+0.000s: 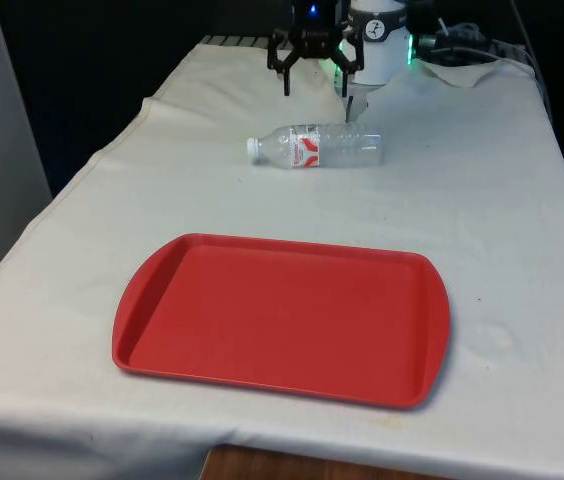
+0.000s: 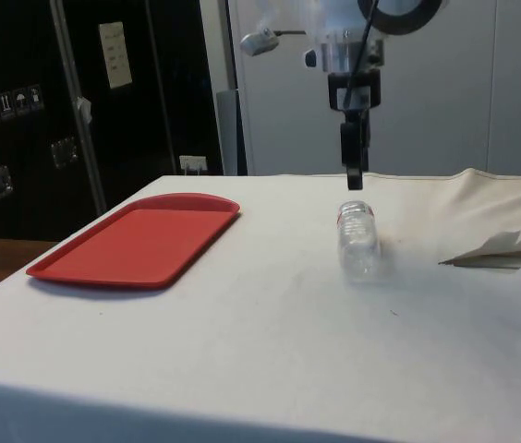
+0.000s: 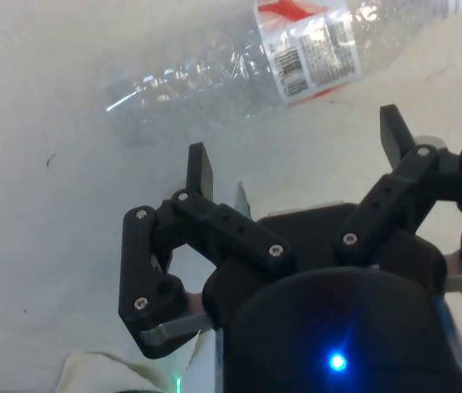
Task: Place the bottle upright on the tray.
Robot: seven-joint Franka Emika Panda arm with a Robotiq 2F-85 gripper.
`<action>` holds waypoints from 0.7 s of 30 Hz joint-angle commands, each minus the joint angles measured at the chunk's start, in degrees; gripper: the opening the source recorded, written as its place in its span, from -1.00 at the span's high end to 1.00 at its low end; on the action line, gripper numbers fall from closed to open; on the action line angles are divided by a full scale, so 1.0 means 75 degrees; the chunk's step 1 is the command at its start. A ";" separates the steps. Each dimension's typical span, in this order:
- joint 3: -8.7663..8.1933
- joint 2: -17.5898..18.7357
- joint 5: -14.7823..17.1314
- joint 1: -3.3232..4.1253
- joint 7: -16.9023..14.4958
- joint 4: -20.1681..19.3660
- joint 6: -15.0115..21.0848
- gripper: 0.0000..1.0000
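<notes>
1. On the white cloth (image 1: 482, 180), a clear plastic bottle (image 1: 317, 146) lies on its side, its white cap toward the front view's left and a red-and-white label around its middle.
2. Above and just behind the bottle, the gripper (image 1: 315, 82) hangs with its two fingers spread wide, holding nothing and clear of the bottle.
3. Nearer the front camera, well apart from the bottle, a red tray (image 1: 162, 275) lies flat on the cloth.

Front view looks down the table (image 1: 482, 200) lengthwise; side view sits low, crosswise; both share the tray (image 1: 282, 318); wrist view hovers close above the cloth.
</notes>
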 commanded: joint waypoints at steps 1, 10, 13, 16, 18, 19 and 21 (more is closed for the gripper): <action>-0.0008 0.0046 0.0000 0.0000 -0.0008 -0.0008 0.0061 -1.00; -0.0023 0.0115 0.0061 0.0015 -0.0061 -0.0038 0.0222 -1.00; -0.0023 0.0145 0.0046 0.0000 -0.0015 -0.0038 0.0260 -1.00; -0.0023 0.0183 0.0053 -0.0008 0.0122 -0.0038 0.0275 -1.00; -0.0015 0.0168 0.0023 0.0000 0.0122 -0.0023 0.0206 -1.00; -0.0023 0.0206 0.0061 -0.0008 0.0237 -0.0031 0.0275 -1.00; -0.0023 0.0222 0.0053 -0.0008 0.0405 -0.0031 0.0275 -1.00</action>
